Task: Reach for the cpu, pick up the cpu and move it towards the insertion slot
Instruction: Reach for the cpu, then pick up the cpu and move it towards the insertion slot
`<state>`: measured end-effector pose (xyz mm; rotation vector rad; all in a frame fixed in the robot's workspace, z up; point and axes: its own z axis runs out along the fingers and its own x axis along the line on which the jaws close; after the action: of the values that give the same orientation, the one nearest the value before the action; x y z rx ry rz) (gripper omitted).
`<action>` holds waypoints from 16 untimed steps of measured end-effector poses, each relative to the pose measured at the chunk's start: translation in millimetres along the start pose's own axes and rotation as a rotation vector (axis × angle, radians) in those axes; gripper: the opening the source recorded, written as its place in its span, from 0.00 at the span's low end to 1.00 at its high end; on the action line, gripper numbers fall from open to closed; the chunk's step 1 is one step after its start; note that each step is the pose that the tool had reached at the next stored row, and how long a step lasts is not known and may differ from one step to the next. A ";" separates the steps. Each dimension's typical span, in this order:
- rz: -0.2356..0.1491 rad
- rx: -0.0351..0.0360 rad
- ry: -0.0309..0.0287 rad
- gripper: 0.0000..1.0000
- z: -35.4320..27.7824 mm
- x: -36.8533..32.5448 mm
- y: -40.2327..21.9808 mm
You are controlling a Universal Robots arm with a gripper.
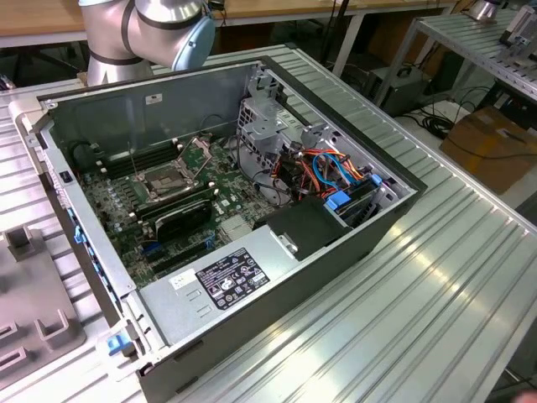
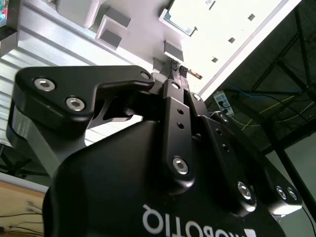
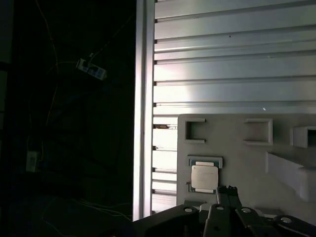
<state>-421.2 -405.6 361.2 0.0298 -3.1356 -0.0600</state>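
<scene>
Silver-framed insertion slot (image 1: 168, 180) sits inside the open computer case (image 1: 277, 243) in the exterior view. First wrist view: cpu (image 3: 204, 177) lies near the grey fixture plate's (image 3: 232, 158) edge, end effector (image 3: 225, 190) close by. Second wrist view: fingertips (image 2: 174, 65) closed together, empty.

The gripper (image 3: 226, 189), fingertips drawn together, sits just beside the cpu (image 3: 204, 177), which lies immediately ahead of it. The cpu rests flat in a square nest on a pale grey fixture plate (image 3: 237, 148) with raised brackets. Farther ahead of the tool stretches the ribbed aluminium table (image 3: 232, 64). Beyond the table's edge, a power strip (image 3: 91, 69) lies in shadow.
</scene>
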 end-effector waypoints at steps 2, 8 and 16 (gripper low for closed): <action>0.000 -0.0001 0.0029 0.11 0.3 2.8 0.0; 0.000 -0.0001 0.0047 0.11 0.4 8.0 0.1; 0.000 -0.0001 0.0048 0.11 0.4 8.3 0.2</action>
<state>-429.5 -405.6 360.8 0.0296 -3.1308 -0.0599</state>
